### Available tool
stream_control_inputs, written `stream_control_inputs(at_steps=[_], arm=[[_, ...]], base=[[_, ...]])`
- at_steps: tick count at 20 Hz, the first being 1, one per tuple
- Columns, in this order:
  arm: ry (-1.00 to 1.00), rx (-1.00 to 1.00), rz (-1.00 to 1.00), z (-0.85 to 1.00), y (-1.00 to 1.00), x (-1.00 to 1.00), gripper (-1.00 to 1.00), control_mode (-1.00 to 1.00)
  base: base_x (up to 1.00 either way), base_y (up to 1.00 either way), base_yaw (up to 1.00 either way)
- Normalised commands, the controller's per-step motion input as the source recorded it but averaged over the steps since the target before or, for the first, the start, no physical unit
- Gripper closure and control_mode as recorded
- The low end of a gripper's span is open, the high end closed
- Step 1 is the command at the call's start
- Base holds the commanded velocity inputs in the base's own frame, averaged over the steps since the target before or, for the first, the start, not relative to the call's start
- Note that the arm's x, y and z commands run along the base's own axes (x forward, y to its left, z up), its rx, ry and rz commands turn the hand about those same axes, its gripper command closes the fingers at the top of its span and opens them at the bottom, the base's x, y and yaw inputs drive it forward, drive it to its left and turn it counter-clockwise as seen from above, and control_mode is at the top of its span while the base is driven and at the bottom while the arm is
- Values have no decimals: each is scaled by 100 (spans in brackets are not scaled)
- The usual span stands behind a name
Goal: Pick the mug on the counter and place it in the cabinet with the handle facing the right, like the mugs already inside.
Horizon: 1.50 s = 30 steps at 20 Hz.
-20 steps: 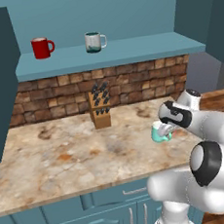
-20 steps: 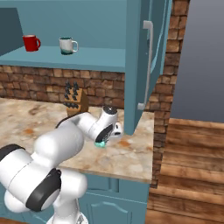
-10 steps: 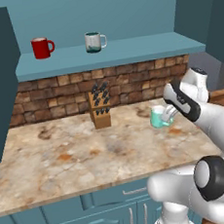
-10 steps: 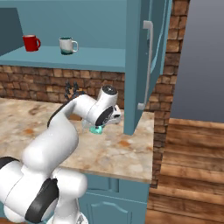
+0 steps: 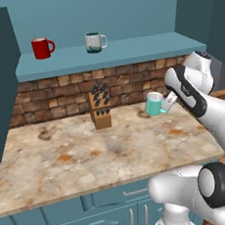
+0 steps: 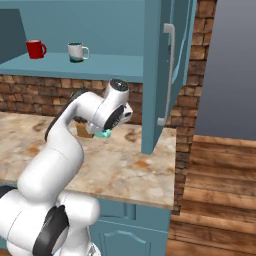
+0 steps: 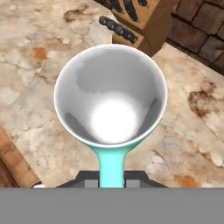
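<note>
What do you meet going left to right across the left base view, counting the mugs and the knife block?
Red mug → pale grey mug with a dark green band and knife block, level with each other → mint-green mug, lifted off the counter.

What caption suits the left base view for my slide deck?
Gripper shut on the mint-green mug by its handle, held above the counter.

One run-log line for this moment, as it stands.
phase: carry | tool: shut on mug handle | mug: lifted off counter | cabinet: red and grey mugs on shelf
</note>
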Motion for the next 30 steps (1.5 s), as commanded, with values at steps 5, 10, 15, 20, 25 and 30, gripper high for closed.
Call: stream_control_inputs(at_steps=[5, 10, 15, 20, 25, 30], arm=[[-15, 0, 11, 64, 24, -10, 100, -100], [-15, 0, 8, 57, 13, -24, 100, -100], [-10, 0, 1, 41, 3, -17, 100, -100], [-1, 0, 0, 55, 0, -3, 100, -100], [-5, 0, 2, 66, 0, -4, 100, -100], [-8, 0, 6, 46, 8, 3, 100, -100]], base=[[0, 0, 0], [0, 0, 0], [0, 0, 0], [0, 0, 0], [0, 0, 0], [0, 0, 0]])
